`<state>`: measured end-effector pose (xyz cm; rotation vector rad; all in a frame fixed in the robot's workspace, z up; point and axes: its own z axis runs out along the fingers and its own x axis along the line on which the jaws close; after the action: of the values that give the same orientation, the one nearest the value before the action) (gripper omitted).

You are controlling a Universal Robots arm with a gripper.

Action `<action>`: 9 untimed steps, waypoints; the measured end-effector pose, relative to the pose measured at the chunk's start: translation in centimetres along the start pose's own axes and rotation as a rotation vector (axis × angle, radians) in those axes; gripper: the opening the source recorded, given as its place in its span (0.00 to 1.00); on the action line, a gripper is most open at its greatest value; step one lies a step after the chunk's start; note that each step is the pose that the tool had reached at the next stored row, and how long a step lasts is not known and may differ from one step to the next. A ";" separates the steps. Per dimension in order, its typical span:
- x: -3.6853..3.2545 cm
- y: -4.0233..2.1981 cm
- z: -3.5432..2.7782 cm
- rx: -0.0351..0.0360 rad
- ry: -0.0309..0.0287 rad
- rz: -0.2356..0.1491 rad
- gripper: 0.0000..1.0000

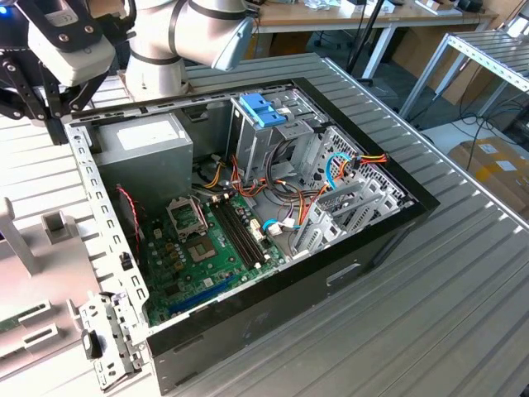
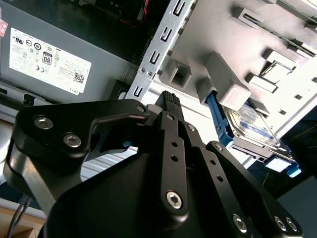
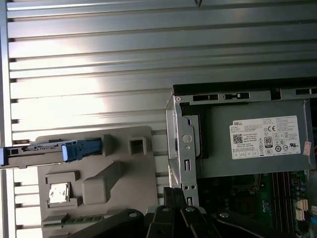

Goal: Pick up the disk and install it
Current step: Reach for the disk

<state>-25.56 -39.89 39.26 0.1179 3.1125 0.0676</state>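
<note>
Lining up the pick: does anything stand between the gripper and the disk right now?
Nothing visible blocks it. The gripper hangs over the computer case's metal edge; the disk stands on edge in the grey holder beside the case, with only the holder's raised blocks in between.

Open black computer case (image 1: 273, 310) at centre of the exterior view, grey power-supply box (image 1: 145, 157) upper left inside it, green motherboard (image 1: 194, 252) below, light-blue latch (image 1: 263, 109) atop metal drive cage (image 1: 252, 149), ribbed grey tabletop (image 1: 446, 314) beneath, cardboard box (image 1: 494, 165) at the exterior view's right

disk (image 2: 251, 122): shiny metal, blue plastic sides (glossy) | table (image 3: 99, 49): ribbed bare metal | gripper (image 2: 170, 101): matt black
</note>
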 end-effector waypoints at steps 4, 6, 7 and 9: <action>0.30 -0.02 -0.01 0.0000 0.0000 0.000 0.11; 0.46 -0.03 -0.01 0.0000 0.0000 0.000 0.11; 0.56 -0.04 -0.01 0.0000 0.0000 0.000 0.11; 0.77 -0.06 -0.02 0.0000 0.0000 0.000 0.11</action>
<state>-26.33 -39.89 39.26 0.1180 3.1125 0.0676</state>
